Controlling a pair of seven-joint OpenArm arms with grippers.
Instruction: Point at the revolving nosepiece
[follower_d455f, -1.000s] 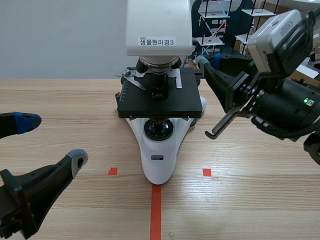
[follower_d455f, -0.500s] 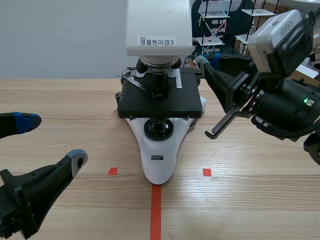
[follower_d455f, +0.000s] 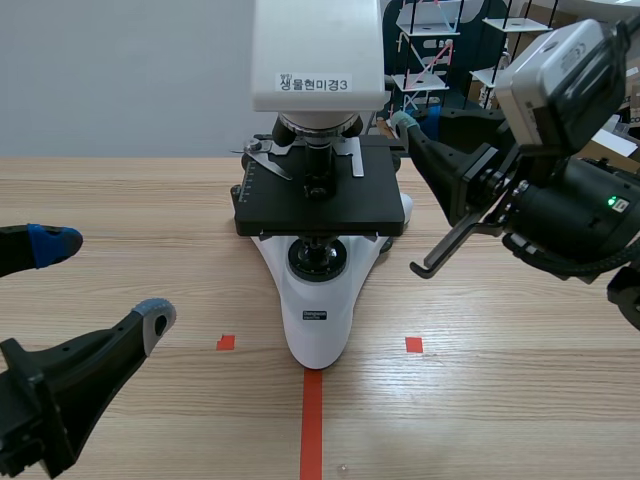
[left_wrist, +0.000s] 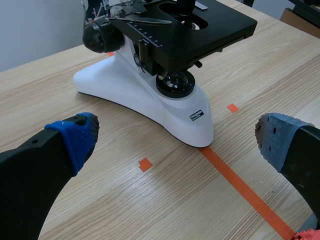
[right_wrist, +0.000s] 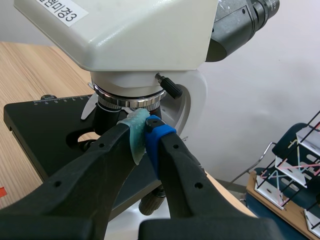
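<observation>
A white microscope (follower_d455f: 318, 300) with a black stage (follower_d455f: 320, 195) stands at the table's middle. Its revolving nosepiece (right_wrist: 129, 101), a silver ring with dark objectives, sits under the white head (right_wrist: 130, 35). My right gripper (right_wrist: 145, 126) is shut, fingertips together, raised beside the stage with its tips pointing at the nosepiece from a few cm away. In the scene view that gripper's tip (follower_d455f: 403, 122) lies at the stage's right rear corner. My left gripper (left_wrist: 175, 140) is open, low over the table to the left of the microscope base (left_wrist: 150, 100), holding nothing.
Orange-red tape marks (follower_d455f: 311, 420) lie on the wooden table before the microscope. A rack with wire shelves (follower_d455f: 440, 50) stands behind the table at the right. A grey wall fills the back left.
</observation>
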